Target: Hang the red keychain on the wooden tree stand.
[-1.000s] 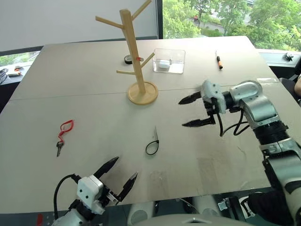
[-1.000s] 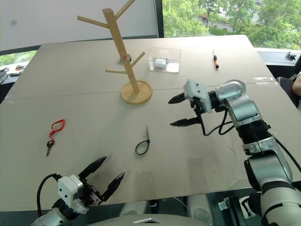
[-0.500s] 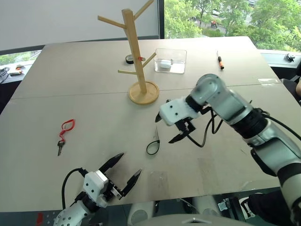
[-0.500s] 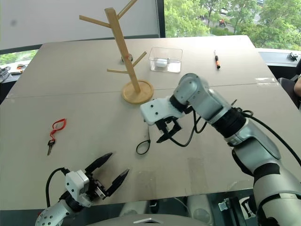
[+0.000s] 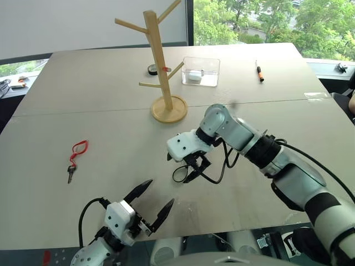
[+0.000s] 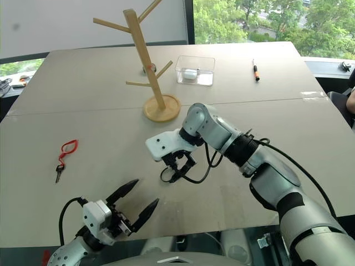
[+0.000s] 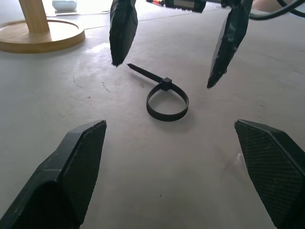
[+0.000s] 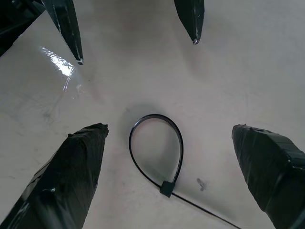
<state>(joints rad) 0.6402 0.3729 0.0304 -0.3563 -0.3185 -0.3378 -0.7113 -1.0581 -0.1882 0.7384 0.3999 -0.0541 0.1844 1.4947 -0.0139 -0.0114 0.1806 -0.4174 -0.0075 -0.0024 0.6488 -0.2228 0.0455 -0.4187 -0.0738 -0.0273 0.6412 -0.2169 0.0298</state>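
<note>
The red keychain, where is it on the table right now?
The red keychain lies flat on the table's left side, well left of the black zip tie, untouched, forward of the left gripper.

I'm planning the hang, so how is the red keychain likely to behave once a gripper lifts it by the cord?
The red keychain lies as a thin cord loop, flat on the table, so it will probably go limp. The small dark key at its end would likely dangle and swing. It looks light, so a pinch on the thin cord might slip.
</note>
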